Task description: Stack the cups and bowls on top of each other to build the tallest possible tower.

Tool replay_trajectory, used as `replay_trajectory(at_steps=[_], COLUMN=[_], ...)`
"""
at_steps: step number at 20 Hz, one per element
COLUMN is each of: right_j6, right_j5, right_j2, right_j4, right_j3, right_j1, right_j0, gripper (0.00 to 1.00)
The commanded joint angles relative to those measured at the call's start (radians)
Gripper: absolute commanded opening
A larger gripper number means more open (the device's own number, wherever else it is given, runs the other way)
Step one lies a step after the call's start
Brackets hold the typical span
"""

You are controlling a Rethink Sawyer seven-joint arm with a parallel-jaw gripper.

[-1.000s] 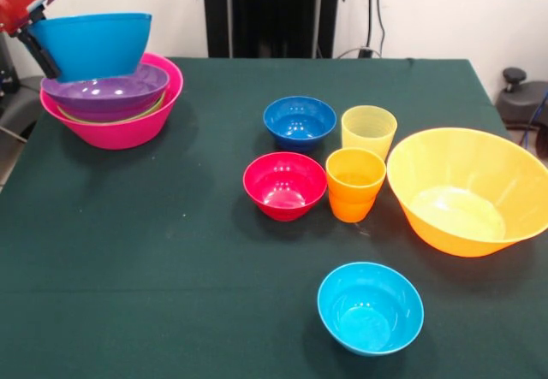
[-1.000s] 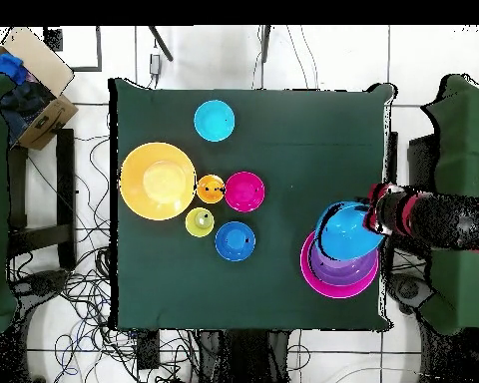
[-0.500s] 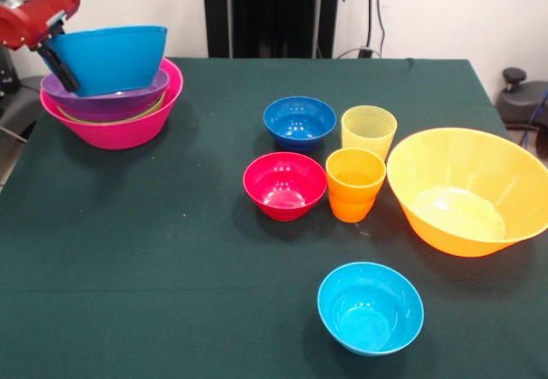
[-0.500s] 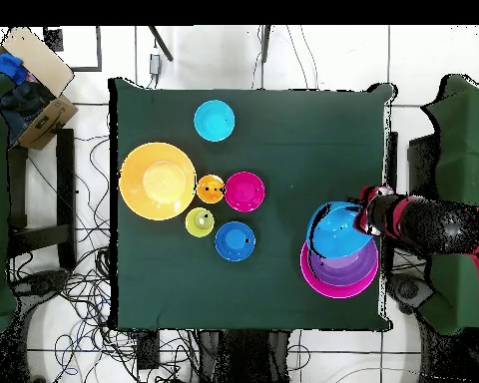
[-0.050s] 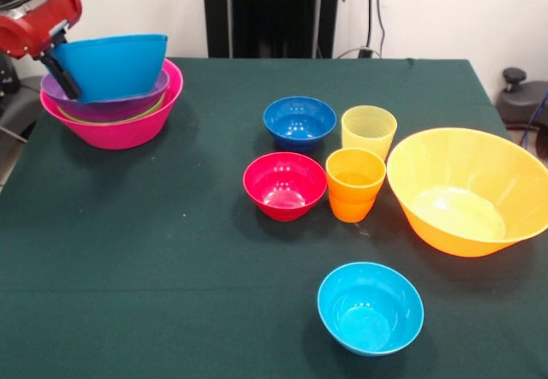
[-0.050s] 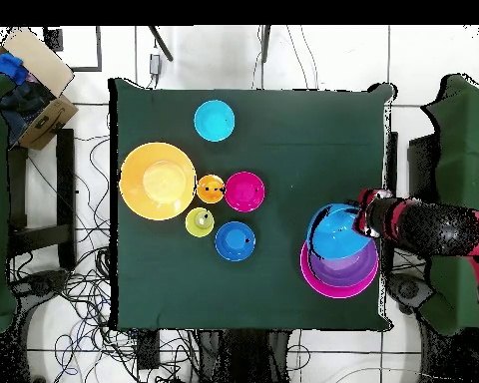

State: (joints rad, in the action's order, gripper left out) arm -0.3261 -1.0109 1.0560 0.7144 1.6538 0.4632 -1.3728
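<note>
Bowls and cups sit spread over a dark green surface. At the front view's upper left stands the tower: a large pink bowl at the bottom, a lime green bowl showing as a thin rim inside it, and a purple bowl nested above that. A sky blue bowl sits tilted on top, its base down in the purple one and its rim leaning toward the arm. The pincer is closed on that sky blue bowl's rim at the side nearest the surface's edge, with a dark finger running down the bowl's outer wall below the red wrist. From overhead, the arm reaches in from the right and meets the sky blue bowl, which overlaps the upper part of the pink bowl. Well apart from the tower, toward the front view's right, lies a loose cluster: a dark blue bowl, a pale yellow cup beside it, a red bowl, and an orange cup just beside the red bowl and in front of the yellow cup. A large orange bowl stands next to the two cups, and a cyan bowl sits alone nearest the camera.
</note>
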Motion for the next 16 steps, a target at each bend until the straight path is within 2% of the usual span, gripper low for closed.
replay_trajectory(at_steps=[1,11,14,16], right_j6=[0.144,0.062,0.063,0.079], right_j5=[0.004,0.024,0.029,0.021], right_j2=[-0.112,-0.176,-0.186,-0.180], right_j4=[0.192,0.277,0.272,0.244], right_j3=[0.005,0.000,-0.012,-0.016], right_j1=[0.068,0.082,0.069,0.058], right_j0=[0.109,0.174,0.174,0.159], gripper=[0.00,0.00,0.00,0.00])
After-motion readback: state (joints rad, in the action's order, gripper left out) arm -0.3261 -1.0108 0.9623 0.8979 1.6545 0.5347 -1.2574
